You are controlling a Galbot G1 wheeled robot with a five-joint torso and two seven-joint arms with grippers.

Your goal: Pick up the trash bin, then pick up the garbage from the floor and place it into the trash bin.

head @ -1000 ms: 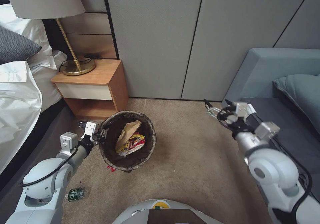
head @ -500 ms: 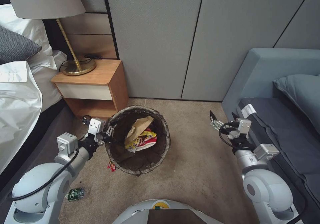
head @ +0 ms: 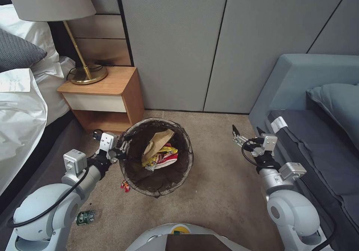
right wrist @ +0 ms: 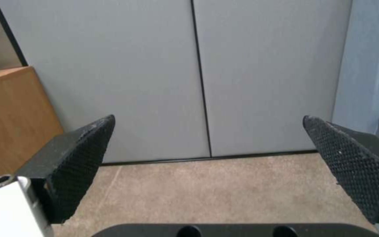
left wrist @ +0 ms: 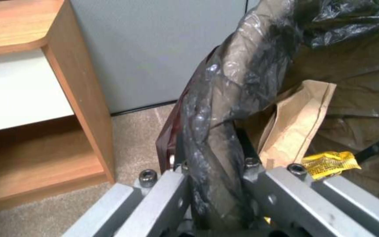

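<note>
Left pincer grips the trash bin rim; right pincer hangs open, empty. Collecting step: next likely the red wrapper beside the bin.

Left gripper clamped tight (fingers closed); right gripper spread wide.

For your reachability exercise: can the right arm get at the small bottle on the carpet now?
Probably not easily: the bottle lies beside the left arm's base, with the bin between; the right pincer hangs open by the sofa.
</note>
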